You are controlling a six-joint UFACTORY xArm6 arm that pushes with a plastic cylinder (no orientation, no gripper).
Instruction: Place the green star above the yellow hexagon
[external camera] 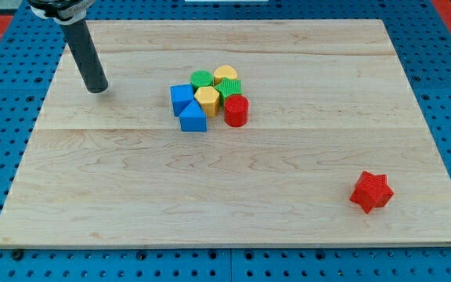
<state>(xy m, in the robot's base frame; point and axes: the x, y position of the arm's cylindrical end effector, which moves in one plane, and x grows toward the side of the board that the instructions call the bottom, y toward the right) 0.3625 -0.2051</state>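
My tip [97, 89] rests on the board at the view's upper left, well left of a tight cluster of blocks and touching none. The yellow hexagon [207, 99] sits in the middle of that cluster. One green block [201, 78] touches it at its upper left and looks round. A second green block [232, 88] touches it on the right; it may be the star, but its shape is partly hidden.
In the same cluster are a yellow heart-like block [225, 75] at the top, a blue block [181, 98] and a blue wedge [193, 117] on the left, and a red cylinder [236, 110] at the lower right. A red star [371, 192] lies alone at the lower right.
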